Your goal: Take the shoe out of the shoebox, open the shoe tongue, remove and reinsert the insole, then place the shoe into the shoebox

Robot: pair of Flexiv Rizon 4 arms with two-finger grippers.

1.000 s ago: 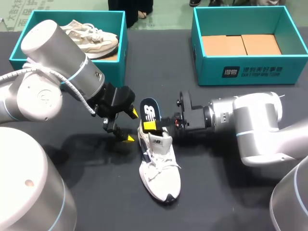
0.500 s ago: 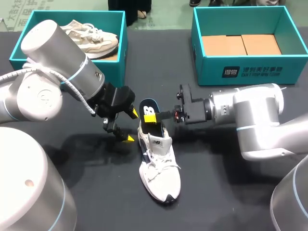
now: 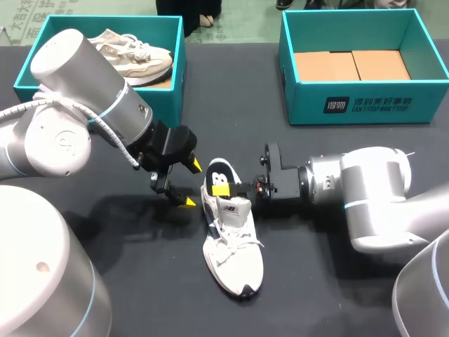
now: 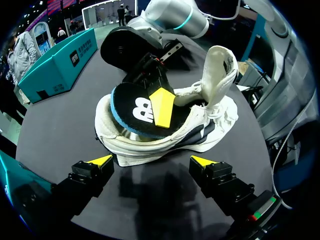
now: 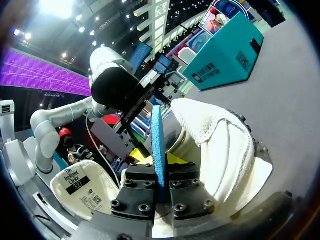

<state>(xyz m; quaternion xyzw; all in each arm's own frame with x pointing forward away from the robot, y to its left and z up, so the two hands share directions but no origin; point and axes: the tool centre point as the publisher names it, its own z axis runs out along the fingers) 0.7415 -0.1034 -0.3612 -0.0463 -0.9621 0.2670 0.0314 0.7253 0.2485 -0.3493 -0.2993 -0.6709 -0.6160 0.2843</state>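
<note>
The insole (image 4: 137, 110) is a thin foam sheet, dark on its face with a blue edge. I judge it light and flexible, so it will buckle if it is pushed from far behind, and the best hold is flat across its two faces near the heel end. The right gripper (image 5: 159, 170) has it just so: its fingers are pressed together on the insole from both sides, and the part ahead of them goes down into the white sneaker (image 3: 233, 246). The sneaker rests on its sole on the dark table (image 3: 309, 281), directly under this gripper. It looks light, with soft fabric sides, so I think it may slide or tip when the insole is pushed in. The left gripper (image 4: 152, 162) is spread wide and holds nothing; the heel of the sneaker is near, just ahead of its fingers, and apart from them. The left wrist view gives the broad face of the insole, with one yellow tip of the right gripper on it, and the tongue (image 4: 221, 67) standing up beyond. The right wrist view gives the insole edge-on between the pads, which confirms the pinch. The head view shows the cardboard-lined shoebox (image 3: 354, 105) and the second shoebox (image 3: 105, 20) with a beige sneaker (image 3: 130, 53), both well apart from the grippers.
</note>
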